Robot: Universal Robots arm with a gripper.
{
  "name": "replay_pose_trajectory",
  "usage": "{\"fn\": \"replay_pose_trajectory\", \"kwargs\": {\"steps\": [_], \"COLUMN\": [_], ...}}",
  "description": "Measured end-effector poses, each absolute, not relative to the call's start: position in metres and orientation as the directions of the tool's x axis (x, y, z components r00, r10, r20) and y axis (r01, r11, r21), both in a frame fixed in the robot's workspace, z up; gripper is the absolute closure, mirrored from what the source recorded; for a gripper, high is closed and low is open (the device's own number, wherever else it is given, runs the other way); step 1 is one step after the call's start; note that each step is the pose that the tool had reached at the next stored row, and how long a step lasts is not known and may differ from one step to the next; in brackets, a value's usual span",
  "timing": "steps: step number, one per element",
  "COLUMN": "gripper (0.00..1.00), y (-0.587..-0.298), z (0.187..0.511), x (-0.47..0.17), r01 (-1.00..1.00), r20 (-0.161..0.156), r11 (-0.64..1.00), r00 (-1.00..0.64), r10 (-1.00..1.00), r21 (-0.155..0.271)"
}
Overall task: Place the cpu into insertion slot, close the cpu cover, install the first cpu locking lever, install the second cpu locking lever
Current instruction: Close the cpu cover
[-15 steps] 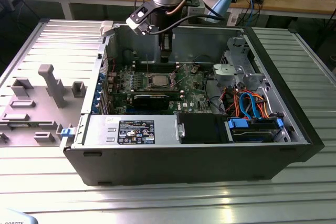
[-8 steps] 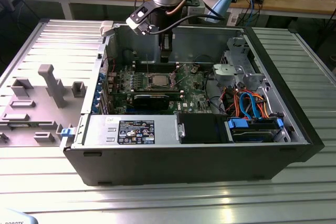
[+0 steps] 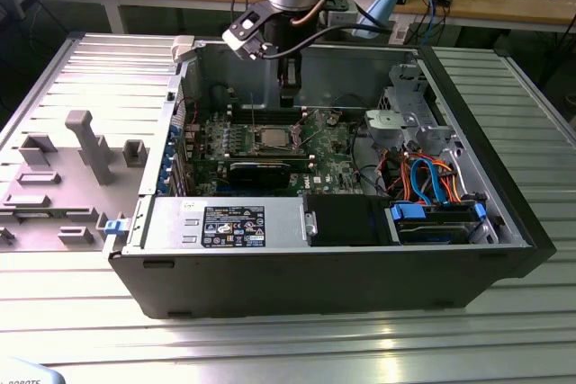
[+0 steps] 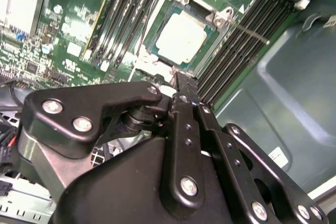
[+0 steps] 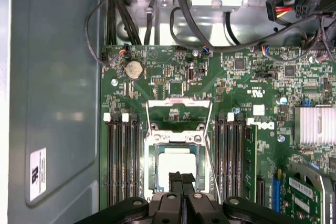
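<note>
**A:** Where is the cpu point(image 5: 175, 162)?

**B:** Seated in the slot point(image 5: 153, 153), mid-board, with its grey top bare. In the exterior view it point(image 3: 273, 138) sits inside the open case point(image 3: 315, 276).

**A:** And the gripper point(image 5: 182, 178)?

**B:** Fingers clenched together, with nothing between them. In the exterior view the gripper point(image 3: 288, 96) hangs at twelve o'clock from the chip. In both wrist views the tips point(image 4: 182, 80) sit over one edge of the chip, and I can't tell whether they touch it.

**A:** Is the cover point(image 5: 178, 102) down?

**B:** No. It is swung back off the slot, and green board shows through its window. A thin lever point(image 5: 209, 161) runs just beside the slot's edge.

**A:** How much room is there around it?

**B:** Not much. Memory slots point(image 5: 121, 161) flank the slot on two sides. In the exterior view a black card point(image 3: 261, 171) lies at six o'clock, near the slot. The drive cage point(image 3: 409, 114) stands at three o'clock, well apart. Beyond the board's edge is the bare case wall point(image 5: 52, 77).
</note>
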State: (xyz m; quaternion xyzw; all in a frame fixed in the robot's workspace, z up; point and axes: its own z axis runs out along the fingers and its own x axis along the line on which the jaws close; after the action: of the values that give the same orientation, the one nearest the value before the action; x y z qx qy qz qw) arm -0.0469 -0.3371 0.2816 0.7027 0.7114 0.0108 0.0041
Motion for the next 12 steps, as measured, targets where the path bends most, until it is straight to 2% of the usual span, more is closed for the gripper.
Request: {"fn": "replay_pose_trajectory", "kwargs": {"steps": [12], "gripper": [0.89], "y": [-0.3371], "z": [0.2815], "x": [-0.0418], "r01": [1.000], "r20": [0.009], "r11": [0.012], "r00": [-0.012], "r10": [1.000], "r21": [0.021]}}
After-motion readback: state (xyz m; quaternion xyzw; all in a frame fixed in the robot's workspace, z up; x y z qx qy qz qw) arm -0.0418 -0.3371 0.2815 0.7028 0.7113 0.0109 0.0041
